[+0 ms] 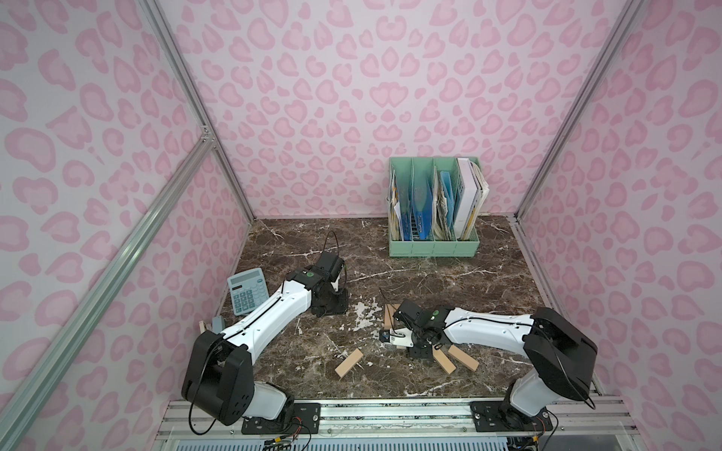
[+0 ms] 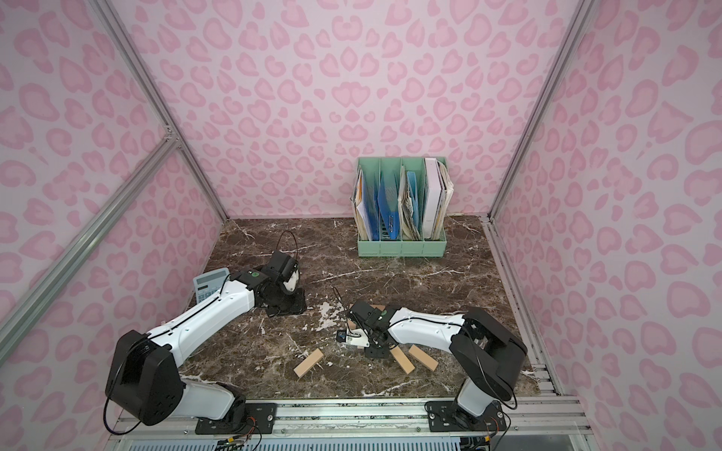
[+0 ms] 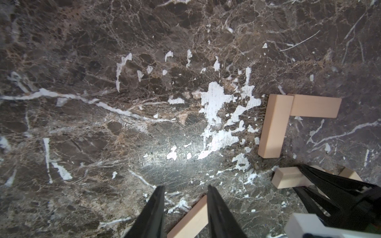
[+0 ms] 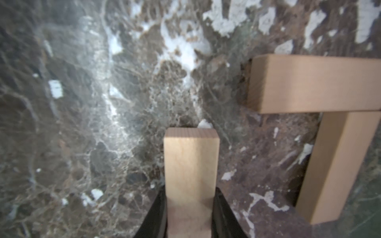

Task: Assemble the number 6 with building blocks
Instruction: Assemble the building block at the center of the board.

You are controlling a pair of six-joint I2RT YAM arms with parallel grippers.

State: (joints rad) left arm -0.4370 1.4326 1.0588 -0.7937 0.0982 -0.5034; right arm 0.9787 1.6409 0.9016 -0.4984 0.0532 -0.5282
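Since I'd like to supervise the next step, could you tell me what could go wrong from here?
The right gripper holds a block close to the L-shaped pair already laid; a small misplacement could knock that pair askew. The same gripper also hangs right beside two loose blocks and might sweep them aside as it moves.

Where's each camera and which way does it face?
Top views: high over the near edge, facing down across the table; left arm and right arm show.
Left wrist: on the left arm, facing down past the left fingers; the right fingers show.
Right wrist: on the right arm, facing down along the right fingers gripping a block.
Both wrist views share an L of two blocks.
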